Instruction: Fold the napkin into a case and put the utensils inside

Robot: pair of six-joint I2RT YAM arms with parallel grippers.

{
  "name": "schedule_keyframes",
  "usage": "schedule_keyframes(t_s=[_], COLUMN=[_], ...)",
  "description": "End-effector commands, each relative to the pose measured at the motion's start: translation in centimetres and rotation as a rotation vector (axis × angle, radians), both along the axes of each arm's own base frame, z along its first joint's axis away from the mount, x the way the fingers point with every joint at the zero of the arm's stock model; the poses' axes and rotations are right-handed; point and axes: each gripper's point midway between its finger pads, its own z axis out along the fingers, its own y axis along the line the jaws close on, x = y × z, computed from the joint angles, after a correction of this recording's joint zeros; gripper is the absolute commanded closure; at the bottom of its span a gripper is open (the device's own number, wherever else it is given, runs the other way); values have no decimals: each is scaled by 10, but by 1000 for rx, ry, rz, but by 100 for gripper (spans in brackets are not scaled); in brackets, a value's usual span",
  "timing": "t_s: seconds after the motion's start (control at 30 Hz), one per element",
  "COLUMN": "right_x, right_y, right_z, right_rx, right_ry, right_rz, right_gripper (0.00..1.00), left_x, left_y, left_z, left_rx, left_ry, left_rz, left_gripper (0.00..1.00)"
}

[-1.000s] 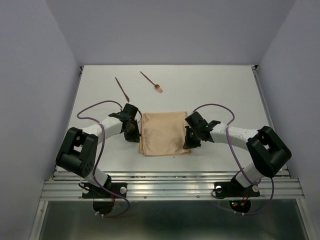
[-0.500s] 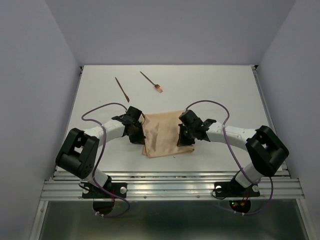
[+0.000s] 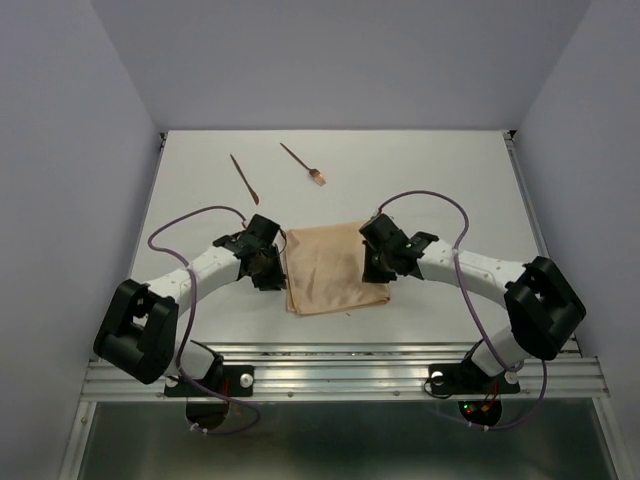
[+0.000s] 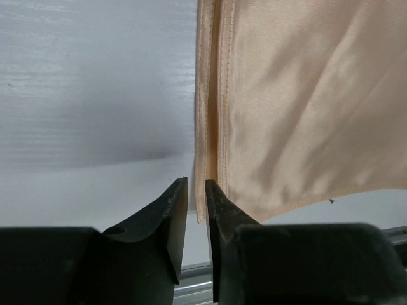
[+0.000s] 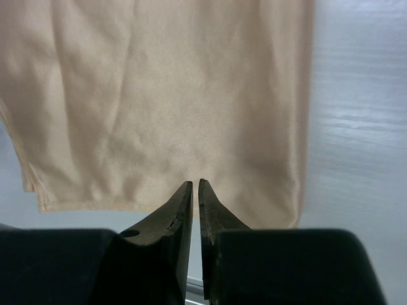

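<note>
At desk centre: the napkin [image 3: 332,268] lies flat as a tan, roughly square sheet, slightly skewed, on the white desk [image 3: 450,180].
Napkin edge: in the left wrist view the napkin [image 4: 299,101] shows two hemmed layers stacked along its 9 o'clock side.
Left end effector: the left end effector [image 3: 268,270] sits at the napkin's 9 o'clock edge. In its own view the left end effector [image 4: 196,190] is clenched to a thin slit, with the layered hem running down into that slit. I cannot tell whether cloth is actually nipped.
Right end effector: the right end effector [image 3: 378,268] rests over the napkin's 3 o'clock portion. Seen from the wrist, the right end effector [image 5: 195,187] is clenched almost fully, its tips over the creased napkin [image 5: 159,95] just inside one edge.
Utensils: both lie bare on the desk, well apart from the napkin. The forked utensil [image 3: 303,163] is at about 12 o'clock of it and the plain utensil [image 3: 243,178] at about 11 o'clock.
Cables: purple cables [image 3: 190,218] loop over both arms.
</note>
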Motion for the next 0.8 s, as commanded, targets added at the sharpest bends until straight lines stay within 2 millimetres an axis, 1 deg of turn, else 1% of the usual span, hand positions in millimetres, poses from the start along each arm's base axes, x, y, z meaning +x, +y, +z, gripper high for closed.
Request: schedule_keyframes(t_s=[0.0,0.03,0.07,0.1,0.13,0.27,0.37,0.47,0.5,0.77], right_x=[34,39,42,43,46,48,53,53,53,53], right_y=[-25,-33,-38,-42,-51,-61,-72,-73,-73,-71], right_z=[44,45,46,46,47,50,53,55,54,53], right_rx=[-53,-60,-71,-79,-87,-95,-106,-109,-110,-111], right_ry=[-158,-162,-166,-164,-167,-173,-176,-179,-175,-166], right_rz=[-79,-99,-107,-113,-130,-143,-161,-155,-151,-143], right_gripper=[84,83,82,81,80,79,79,79,79,79], left_x=[-19,-22,-27,-29,-34,-43,-47,-49,-50,-49], left_y=[3,1,-6,-9,-16,-25,-30,-31,-31,-34], left_z=[5,5,6,7,7,0,-8,-13,-15,-16], left_rx=[10,1,-21,-34,-56,-79,-83,-75,-71,-73], left_ry=[29,35,46,46,56,95,124,145,152,153], left_rz=[18,14,5,-1,-19,-43,-57,-61,-61,-65], left_gripper=[68,67,62,60,55,53,53,55,58,66])
